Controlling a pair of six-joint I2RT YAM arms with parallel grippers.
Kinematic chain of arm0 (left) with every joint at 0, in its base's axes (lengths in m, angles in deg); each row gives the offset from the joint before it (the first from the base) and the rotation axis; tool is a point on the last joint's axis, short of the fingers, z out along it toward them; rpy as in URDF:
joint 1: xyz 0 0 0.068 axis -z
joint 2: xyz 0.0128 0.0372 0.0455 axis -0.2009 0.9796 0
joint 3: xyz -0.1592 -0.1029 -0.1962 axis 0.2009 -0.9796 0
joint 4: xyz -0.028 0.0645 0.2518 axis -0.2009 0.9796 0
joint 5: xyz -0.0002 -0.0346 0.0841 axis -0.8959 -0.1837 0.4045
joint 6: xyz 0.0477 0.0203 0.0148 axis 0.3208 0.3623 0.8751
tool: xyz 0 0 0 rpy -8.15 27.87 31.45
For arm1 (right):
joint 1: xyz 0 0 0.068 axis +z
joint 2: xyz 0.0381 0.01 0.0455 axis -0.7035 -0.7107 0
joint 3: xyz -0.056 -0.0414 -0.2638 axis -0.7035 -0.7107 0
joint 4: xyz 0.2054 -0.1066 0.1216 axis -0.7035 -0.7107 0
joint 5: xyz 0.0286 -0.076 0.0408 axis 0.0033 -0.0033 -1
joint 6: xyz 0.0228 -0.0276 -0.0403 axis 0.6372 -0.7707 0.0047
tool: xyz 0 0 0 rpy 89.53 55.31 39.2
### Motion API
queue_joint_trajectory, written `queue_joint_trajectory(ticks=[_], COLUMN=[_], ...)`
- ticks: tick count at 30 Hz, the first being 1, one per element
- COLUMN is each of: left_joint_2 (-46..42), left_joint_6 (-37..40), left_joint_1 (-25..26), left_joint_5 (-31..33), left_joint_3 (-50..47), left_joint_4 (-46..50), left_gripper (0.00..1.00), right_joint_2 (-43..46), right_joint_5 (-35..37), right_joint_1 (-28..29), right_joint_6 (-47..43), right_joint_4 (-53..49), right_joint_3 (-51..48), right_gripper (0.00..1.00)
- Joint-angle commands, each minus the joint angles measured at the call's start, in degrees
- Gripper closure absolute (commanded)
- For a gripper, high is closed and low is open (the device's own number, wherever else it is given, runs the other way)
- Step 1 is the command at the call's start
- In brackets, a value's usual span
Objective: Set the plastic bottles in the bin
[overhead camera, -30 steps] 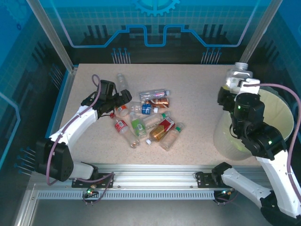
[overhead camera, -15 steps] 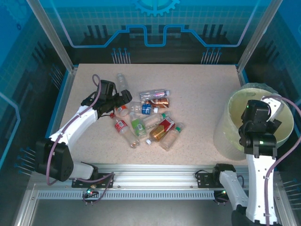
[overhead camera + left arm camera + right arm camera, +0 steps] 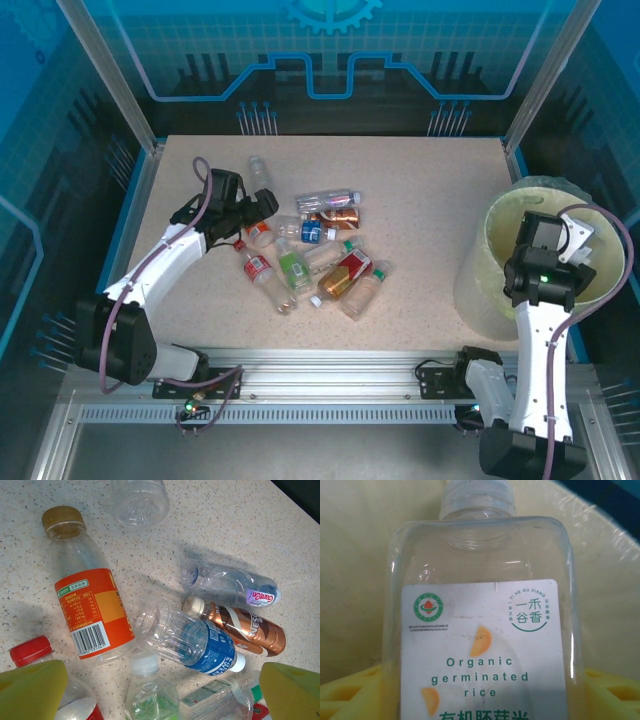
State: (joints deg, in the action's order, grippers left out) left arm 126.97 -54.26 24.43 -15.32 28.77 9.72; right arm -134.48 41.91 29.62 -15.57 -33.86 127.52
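Bottles point(image 3: 312, 252) lie on their sides in a loose pile near the middle of the desk point(image 3: 430, 190). They are well apart from the bin point(image 3: 478, 285), which stands at the desk's right edge.

Left end effector point(image 3: 255, 210): released, jaws spread wide. You will find it hovering over the far left side of the pile, gripping nothing. In the left wrist view its yellow fingertips point(image 3: 31, 692) sit at the two lower corners, with bottles on the desk between them. Identify these from that view:
- orange-label bottle point(image 3: 92, 607), brown cap, at the left of the group;
- blue-label bottle point(image 3: 202, 644), crumpled, just right of the orange-label bottle;
- brown bottle point(image 3: 242, 629), just beside the blue-label bottle on its far right side;
- clear bottle point(image 3: 227, 586) with a small purple-and-white label, just beyond the brown bottle;
- red-cap bottle point(image 3: 31, 650), partly hidden by one fingertip.

Right end effector point(image 3: 568, 238): clenched on a rice bottle point(image 3: 480, 630). In the top view you see it over the bin's mouth, inside the line of the rim; whether it sits below the rim cannot be told. In the right wrist view the rice bottle is clear and square-shouldered, with a white cap and a white label reading "Organic germinated rice". Yellow fingers point(image 3: 350, 692) flank its lower part, and the bin's pale inner wall lies behind it.
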Motion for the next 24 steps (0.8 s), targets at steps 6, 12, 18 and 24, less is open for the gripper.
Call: queue_joint_trajectory(ticks=[6,12,18,24], left_joint_2=[0.3,0.5,0.5,0.5], left_joint_6=[0.5,0.5,0.4,0.4], left_joint_1=[-0.4,-0.6,-0.7,-0.8], left_joint_5=[-1.0,-0.7,-0.6,-0.2], left_joint_3=[-0.3,-0.2,0.0,0.1], left_joint_4=[-0.9,-0.6,-0.4,-0.1], left_gripper=[0.01,0.01,0.01,0.01], right_joint_2=[-2.2,-2.1,-0.8,0.1], right_joint_5=[3.0,2.9,-3.1,-5.6], right_joint_1=[-0.9,-0.9,-0.9,-0.8], right_joint_6=[4.6,5.0,2.7,3.0], right_joint_4=[1.6,1.5,1.8,0.7], right_joint_3=[-1.9,-2.0,-1.5,-0.9], right_gripper=[0.14,0.11,0.05,0.02])
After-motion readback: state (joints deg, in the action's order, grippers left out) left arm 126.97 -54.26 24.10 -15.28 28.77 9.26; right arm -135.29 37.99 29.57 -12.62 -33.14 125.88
